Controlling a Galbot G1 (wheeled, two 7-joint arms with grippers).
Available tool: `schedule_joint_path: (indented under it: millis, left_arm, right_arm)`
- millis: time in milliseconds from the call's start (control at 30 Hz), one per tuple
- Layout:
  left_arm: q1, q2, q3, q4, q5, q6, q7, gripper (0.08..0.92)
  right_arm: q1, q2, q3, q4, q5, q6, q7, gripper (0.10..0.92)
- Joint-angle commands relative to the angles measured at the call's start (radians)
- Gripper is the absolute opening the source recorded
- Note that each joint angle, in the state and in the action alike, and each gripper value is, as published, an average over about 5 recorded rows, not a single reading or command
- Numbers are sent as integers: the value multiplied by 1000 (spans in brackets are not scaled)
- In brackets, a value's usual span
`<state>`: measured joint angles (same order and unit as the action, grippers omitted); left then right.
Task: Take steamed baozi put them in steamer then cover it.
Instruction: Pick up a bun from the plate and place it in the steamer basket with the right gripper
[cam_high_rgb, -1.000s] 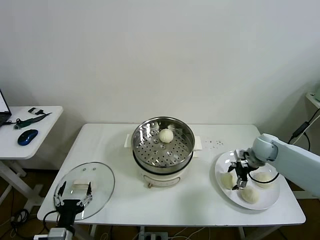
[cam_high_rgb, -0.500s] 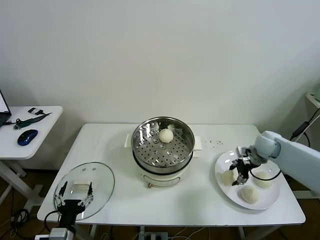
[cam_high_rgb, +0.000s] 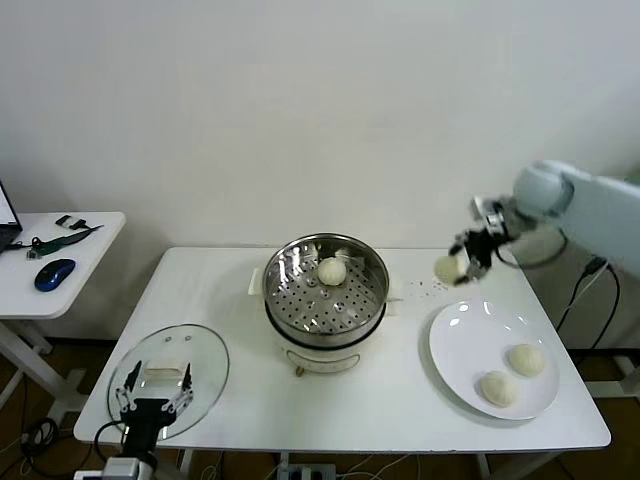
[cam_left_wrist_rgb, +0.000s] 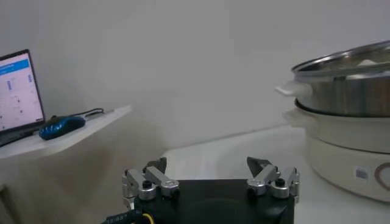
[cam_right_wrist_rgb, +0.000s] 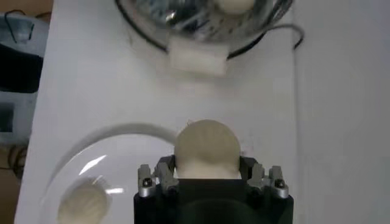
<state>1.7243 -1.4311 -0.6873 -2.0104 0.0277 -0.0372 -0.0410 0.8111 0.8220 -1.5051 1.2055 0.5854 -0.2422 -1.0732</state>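
We had the right claw (cam_high_rgb: 462, 262) clenched across the sides of a soft, light bun (cam_high_rgb: 447, 267) held aloft at 3 o'clock from the steamer (cam_high_rgb: 325, 285), squeezing gently, while the left claw (cam_high_rgb: 152, 393) hung released over the lid (cam_high_rgb: 168, 378).

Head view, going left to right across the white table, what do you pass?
Left gripper above the glass lid → steamer holding one baozi → right gripper lifting a baozi → white plate with two baozi.
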Motion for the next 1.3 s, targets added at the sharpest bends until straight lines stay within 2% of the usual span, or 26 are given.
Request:
schedule_joint_path:
  millis: [33, 167, 700, 1167, 1300]
  left_arm:
    - [8, -2, 25, -22, 3, -3, 0, 823]
    - [15, -2, 26, -32, 4, -6, 0, 823]
    - [25, 4, 20, -20, 6, -16, -4, 823]
    - [15, -2, 20, 0, 6, -17, -6, 823]
    - [5, -7, 20, 6, 13, -15, -7, 823]
  right_arm:
    - [213, 305, -149, -35, 312, -77, 55, 670]
    - [135, 396, -110, -45, 361, -130, 117, 670]
    - [-122, 611, -91, -140, 314, -193, 236, 670]
    - [-240, 687, -104, -237, 246, -187, 234, 673]
    - [-248, 685, -102, -241, 233, -188, 235, 696]
